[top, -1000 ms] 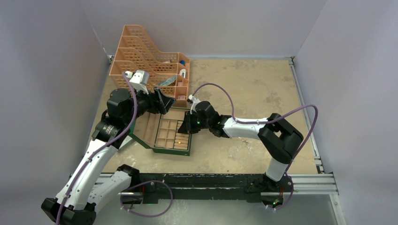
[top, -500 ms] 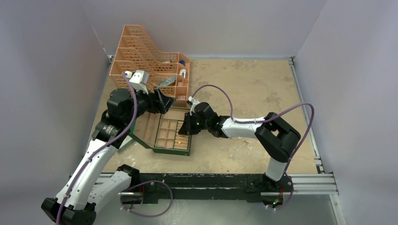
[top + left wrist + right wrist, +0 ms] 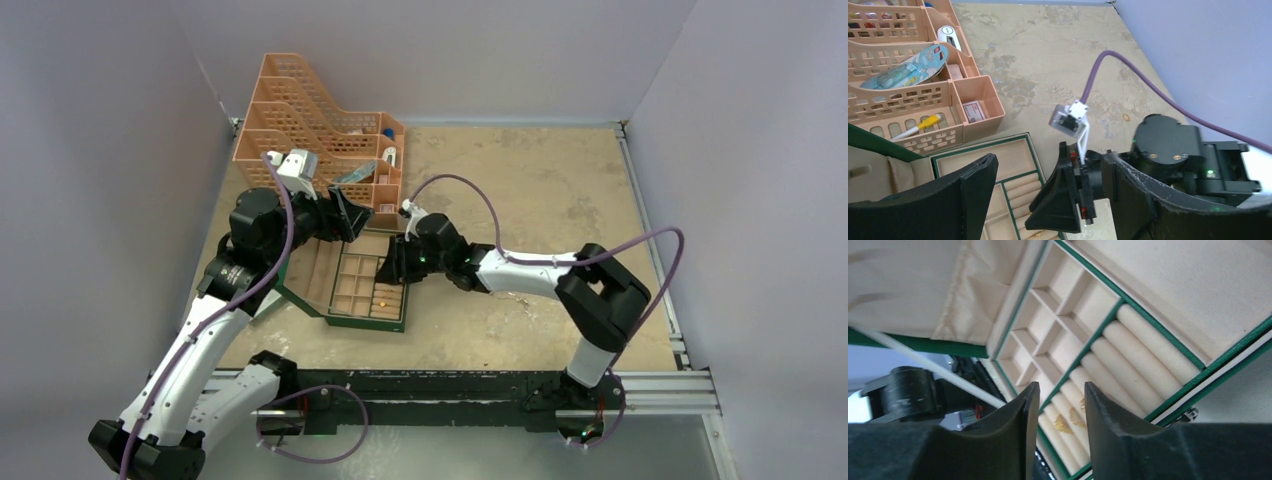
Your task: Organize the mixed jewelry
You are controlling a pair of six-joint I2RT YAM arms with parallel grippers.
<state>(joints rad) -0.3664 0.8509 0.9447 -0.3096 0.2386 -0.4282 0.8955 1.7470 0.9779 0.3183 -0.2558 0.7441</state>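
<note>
Green box point(image 3: 365, 322) open, gold rings point(image 3: 1070, 421) in its roll slots; peach organiser point(image 3: 300, 110) beside it, upper left. We see right hand point(image 3: 1061, 390) and left hand point(image 3: 345, 218) both unclenched, empty.

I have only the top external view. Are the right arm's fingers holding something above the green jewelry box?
Observer: No. The right wrist view shows the right fingers apart, nothing between them, over the green, cream-lined jewelry box.
Operator: Is any jewelry already in its ring rolls?
Observer: Yes, small gold pieces sit tucked between the cream padded rolls.
Operator: Is any jewelry outside the box?
Observer: The left wrist view shows one thin gold ring lying on the beige table.
</note>
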